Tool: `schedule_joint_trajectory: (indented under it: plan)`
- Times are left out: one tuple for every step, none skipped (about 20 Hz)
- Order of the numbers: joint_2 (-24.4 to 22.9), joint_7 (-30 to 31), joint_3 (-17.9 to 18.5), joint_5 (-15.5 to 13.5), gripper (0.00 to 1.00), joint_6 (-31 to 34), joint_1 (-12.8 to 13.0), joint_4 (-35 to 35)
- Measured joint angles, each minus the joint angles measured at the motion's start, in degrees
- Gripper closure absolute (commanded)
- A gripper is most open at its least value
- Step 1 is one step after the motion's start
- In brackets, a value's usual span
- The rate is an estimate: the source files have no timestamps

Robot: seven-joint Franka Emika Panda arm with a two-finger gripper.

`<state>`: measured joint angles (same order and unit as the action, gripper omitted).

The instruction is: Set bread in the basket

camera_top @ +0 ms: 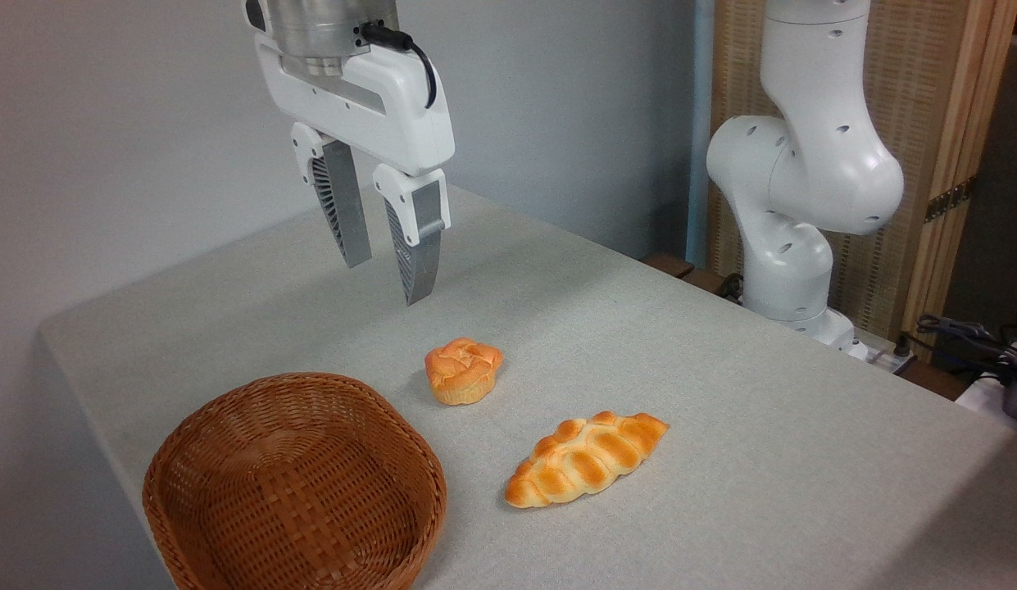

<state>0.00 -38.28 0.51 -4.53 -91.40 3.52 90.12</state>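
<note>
Nearest the camera, at the lower left, the wicker basket [295, 483] sits on the grey counter [721, 426], its reddish-brown weave open to view and nothing lying inside it. Its lower rim runs out of the picture. Just to its right, a little further back, a braided golden loaf [586, 457] with pointed ends lies flat on the counter, slanting up toward the right. It is apart from the basket and touches nothing else.

Behind the loaf and beyond the basket's right rim stands the bun [463, 370], small and orange-golden, with a knotted top and a paler base. It rests upright on the counter, near the basket but clear of it, and separate from the loaf.

Above and slightly left of the bun hangs the claw [385, 277], well off the counter. Its two grey ribbed fingers [416, 258] point downward with a plain gap between them, and they hold nothing.

Farther back at the right, the arm's white base [795, 205] rises from the counter's far edge, before a wooden slatted panel [934, 106]. A grey wall [106, 123] closes the scene behind.
</note>
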Motion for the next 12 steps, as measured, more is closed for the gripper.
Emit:
schedule_joint_trajectory:
  plan:
    - [0.0, 0.0, 0.0, 0.0, 0.00, 0.0, 0.0, 0.0]
    - [0.0, 0.0, -0.2, 0.5, 0.00, 0.2, 0.0, 0.0]
    - [0.0, 0.0, -0.5, 1.0, 0.00, 0.4, 0.0, 0.0]
    - [0.1, 0.0, -1.0, 1.4, 0.00, 0.5, 0.0, 0.0]
    - [0.2, 0.0, -1.4, 1.6, 0.00, 0.5, 0.0, 0.0]
    - [0.2, 0.0, -1.6, 1.8, 0.00, 0.5, 0.0, 0.0]
    - [0.3, 0.0, -1.7, 1.9, 0.00, 0.5, 0.0, 0.0]
    - [0.3, 0.0, -1.7, 1.9, 0.00, 0.5, 0.0, 0.0]
    - [0.3, 0.0, -1.7, 1.9, 0.00, 0.5, 0.0, 0.0]
    - [0.3, 0.0, -1.7, 1.9, 0.00, 0.5, 0.0, 0.0]
    - [0.3, 0.0, -1.7, 1.9, 0.00, 0.5, 0.0, 0.0]
    - [0.3, 0.0, -1.7, 1.9, 0.00, 0.5, 0.0, 0.0]
